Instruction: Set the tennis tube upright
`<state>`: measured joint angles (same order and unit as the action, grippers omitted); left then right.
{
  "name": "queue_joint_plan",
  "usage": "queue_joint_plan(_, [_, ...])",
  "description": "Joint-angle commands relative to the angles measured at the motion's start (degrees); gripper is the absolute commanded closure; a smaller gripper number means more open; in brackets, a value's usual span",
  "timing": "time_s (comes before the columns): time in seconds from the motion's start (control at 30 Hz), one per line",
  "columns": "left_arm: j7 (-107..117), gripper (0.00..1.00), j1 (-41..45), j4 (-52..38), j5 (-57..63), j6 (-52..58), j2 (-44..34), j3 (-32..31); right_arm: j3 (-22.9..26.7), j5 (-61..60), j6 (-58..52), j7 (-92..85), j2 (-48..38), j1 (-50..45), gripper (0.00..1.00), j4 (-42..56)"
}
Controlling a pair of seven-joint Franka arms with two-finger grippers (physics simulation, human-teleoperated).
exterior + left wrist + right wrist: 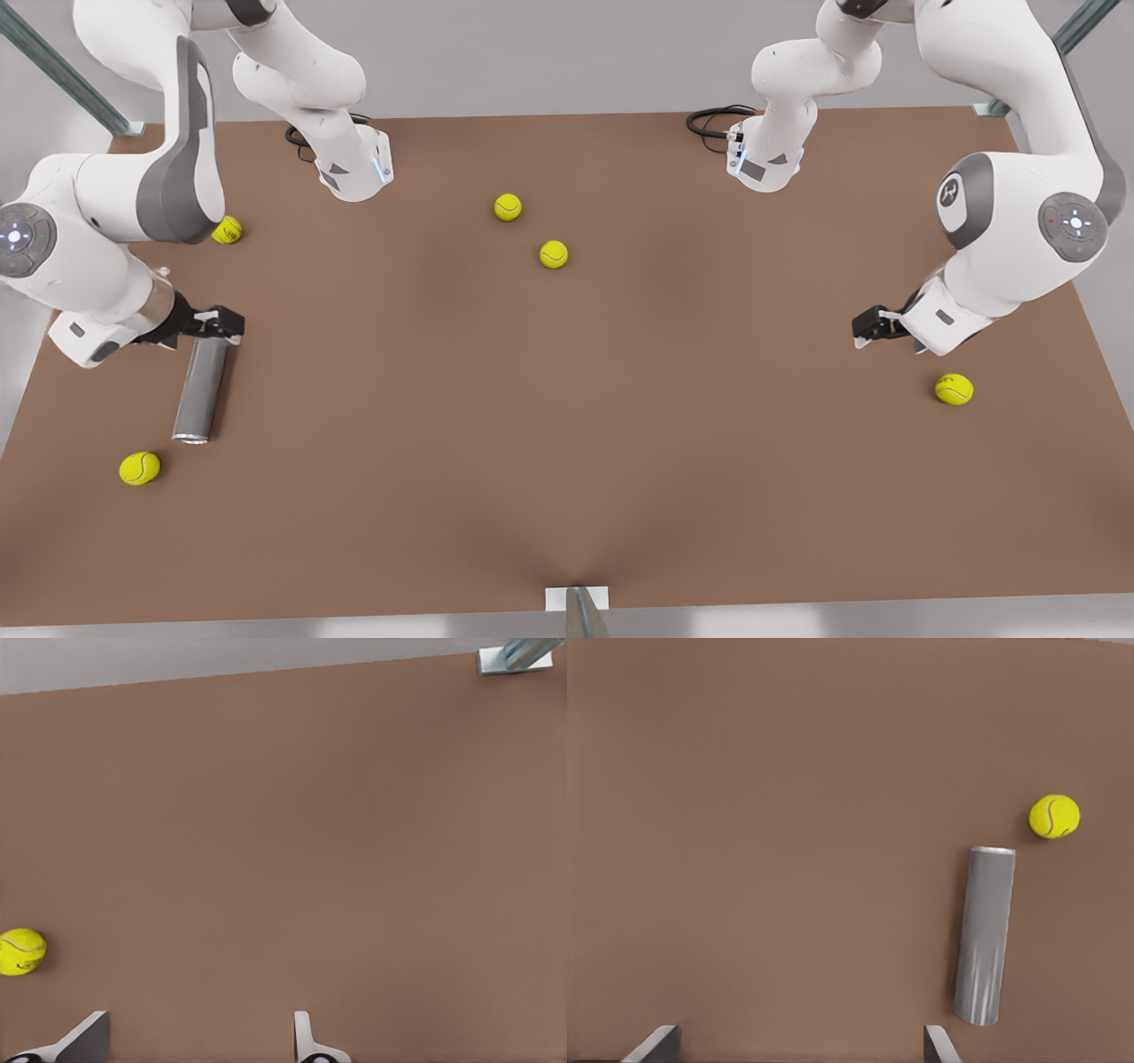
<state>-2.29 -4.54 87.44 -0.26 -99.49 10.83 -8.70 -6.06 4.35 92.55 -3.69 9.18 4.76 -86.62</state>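
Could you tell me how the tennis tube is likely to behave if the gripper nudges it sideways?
The tennis tube lies flat, a smooth round cylinder, so it would probably roll. It looks rigid. The open right gripper sits by its far end, so the smooth wall may slip.

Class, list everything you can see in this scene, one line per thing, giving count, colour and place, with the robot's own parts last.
tennis tube: one, dark grey with a silvery rim, lying flat at the front view's left
tennis balls: five, yellow; two mid-table, two at the front view's left near the tube, one at its right
table: one, brown, beneath everything
cables: two, black, by the arm bases
right tool: one, black, open, at the tube's rimless end
left tool: one, black, open, waiting at the front view's right
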Motion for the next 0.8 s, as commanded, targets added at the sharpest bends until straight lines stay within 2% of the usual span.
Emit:
queue_joint_plan(0.0, [0.0,0.01,-0.03,0.02,0.0,0.0,-0.02,0.0,0.0,-0.04,0.0,0.0,0.05,0.42,0.0,-0.04])
queue_joint_plan(0.33, [0.88,0.01,0.24,0.19,0.17,0.7,-0.46,-1.23,0.0,-1.18,0.35,0.09,1.02,0.95,0.0,-0.13])
queue_joint_plan(0.4, [1.58,0.01,0.15,0.89,0.17,0.7,-0.55,-2.11,0.0,-1.1,3.33,0.09,0.14,1.13,0.0,-4.76])
queue_joint_plan(0.5, [1.67,0.01,0.15,0.89,0.09,1.41,-0.55,-2.99,0.0,-1.18,10.02,0.09,-1.36,6.05,0.0,-14.45])
queue_joint_plan(0.7, [1.67,0.01,0.32,0.9,-0.62,0.7,1.12,-3.08,0.0,-1.18,11.86,-0.61,3.47,11.49,0.0,-15.24])
queue_joint_plan(0.77, [1.67,0.01,0.32,0.89,-3.43,-0.7,2.79,-3.17,-0.09,-2.68,15.29,-7.64,8.22,16.59,0.0,-14.63])
